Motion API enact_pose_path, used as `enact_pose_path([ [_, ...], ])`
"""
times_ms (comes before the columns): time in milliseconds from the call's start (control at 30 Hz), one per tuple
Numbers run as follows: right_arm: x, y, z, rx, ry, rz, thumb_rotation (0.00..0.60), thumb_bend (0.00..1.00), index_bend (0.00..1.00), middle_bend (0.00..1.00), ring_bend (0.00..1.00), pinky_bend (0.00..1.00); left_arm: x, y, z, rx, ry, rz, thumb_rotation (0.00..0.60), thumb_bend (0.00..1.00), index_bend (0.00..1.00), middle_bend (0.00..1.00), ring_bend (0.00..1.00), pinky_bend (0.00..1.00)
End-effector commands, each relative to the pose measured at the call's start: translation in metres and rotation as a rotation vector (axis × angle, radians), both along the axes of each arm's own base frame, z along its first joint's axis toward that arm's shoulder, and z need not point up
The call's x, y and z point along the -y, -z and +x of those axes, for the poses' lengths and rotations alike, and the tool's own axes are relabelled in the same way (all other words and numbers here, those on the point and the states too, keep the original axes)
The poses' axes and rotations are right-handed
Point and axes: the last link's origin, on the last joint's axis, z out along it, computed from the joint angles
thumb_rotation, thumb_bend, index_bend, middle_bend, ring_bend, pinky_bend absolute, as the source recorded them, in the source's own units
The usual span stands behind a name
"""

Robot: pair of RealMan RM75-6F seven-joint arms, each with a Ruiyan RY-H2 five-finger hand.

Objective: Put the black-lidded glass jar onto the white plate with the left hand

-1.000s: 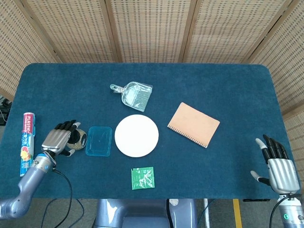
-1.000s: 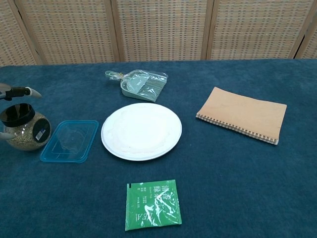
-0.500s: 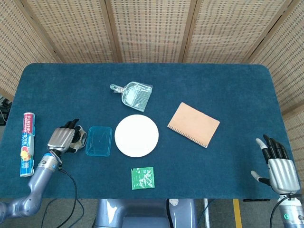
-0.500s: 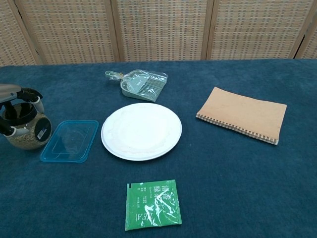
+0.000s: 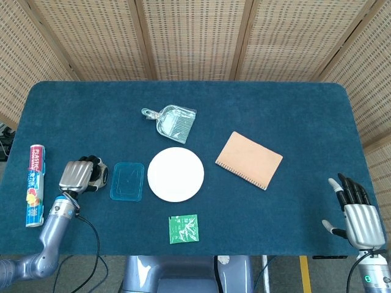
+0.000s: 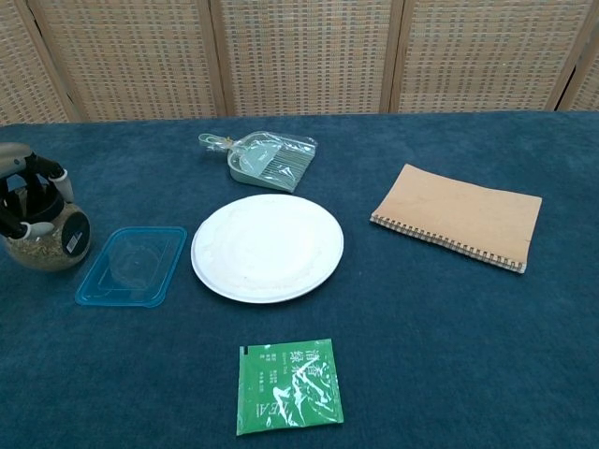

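Note:
The glass jar holds pale grains and stands at the table's left side, just left of a blue tray. Its black lid is mostly covered by my left hand, whose fingers curl down around the lid and grip it. In the head view the left hand hides nearly all of the jar. The white plate lies bare at the table's middle, to the right of the blue tray. My right hand hovers at the near right corner, fingers spread, holding nothing.
A shallow blue plastic tray lies between jar and plate. A clear dustpan sits behind the plate, a tan spiral notebook to its right, a green sachet in front. A plastic-wrap box lies at the far left.
The left hand moved slightly sideways at the jar and its fingers closed around the black lid. The right hand has not moved.

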Motion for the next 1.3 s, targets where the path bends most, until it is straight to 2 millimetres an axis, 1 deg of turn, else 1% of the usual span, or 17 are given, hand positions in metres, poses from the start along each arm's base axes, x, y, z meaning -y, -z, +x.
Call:
enact_pose_path([
  [33,0.0,0.0,0.0,0.001,-0.001,-0.001,0.6,0.03,0.09,0.0,0.0,0.08,-0.003,-0.007,0.009,0.01,0.019,0.011,0.6,0.47,0.62,0.3,0.28,0.46],
  [267,0.001,-0.001,-0.001,0.004,0.001,-0.002,0.6,0.03,0.09,0.0,0.0,0.08,-0.009,-0.012,0.034,0.028,0.066,0.019,0.6,0.47,0.62,0.3,0.28,0.46],
  [400,0.001,-0.002,-0.001,0.008,0.003,-0.002,0.6,0.03,0.09,0.0,0.0,0.08,-0.014,-0.01,0.055,0.039,0.1,0.017,0.6,0.48,0.62,0.3,0.28,0.46],
  [467,0.002,-0.003,-0.002,0.012,0.004,-0.003,0.6,0.03,0.09,0.0,0.0,0.08,-0.017,-0.005,0.073,0.06,0.128,0.011,0.6,0.47,0.62,0.3,0.28,0.46],
  [500,0.002,-0.003,-0.002,0.013,0.004,-0.003,0.6,0.03,0.09,0.0,0.0,0.08,-0.018,-0.003,0.077,0.065,0.133,0.01,0.6,0.48,0.62,0.3,0.28,0.46],
  [600,0.002,-0.004,-0.003,0.017,0.008,-0.003,0.6,0.03,0.09,0.0,0.0,0.08,-0.02,0.005,0.094,0.09,0.15,-0.004,0.6,0.48,0.62,0.3,0.28,0.46],
  [633,0.003,-0.004,-0.004,0.021,0.013,-0.005,0.6,0.03,0.09,0.0,0.0,0.08,-0.02,0.011,0.107,0.112,0.169,-0.024,0.6,0.48,0.62,0.3,0.28,0.45],
  [667,0.003,-0.005,-0.004,0.023,0.015,-0.005,0.6,0.03,0.09,0.0,0.0,0.08,-0.021,0.015,0.114,0.116,0.175,-0.033,0.6,0.48,0.62,0.3,0.27,0.45],
  [833,0.004,-0.006,-0.005,0.033,0.018,0.0,0.6,0.03,0.09,0.0,0.0,0.08,-0.021,0.036,0.138,0.114,0.194,-0.06,0.6,0.48,0.62,0.3,0.27,0.45],
  [1100,0.006,-0.007,-0.007,0.053,0.026,0.01,0.6,0.03,0.09,0.0,0.0,0.08,-0.023,0.065,0.168,0.114,0.241,-0.075,0.6,0.47,0.62,0.3,0.27,0.45],
  [1300,0.007,-0.01,-0.009,0.073,0.033,0.01,0.6,0.03,0.09,0.0,0.0,0.08,-0.025,0.083,0.183,0.116,0.253,-0.092,0.6,0.47,0.63,0.29,0.27,0.45],
])
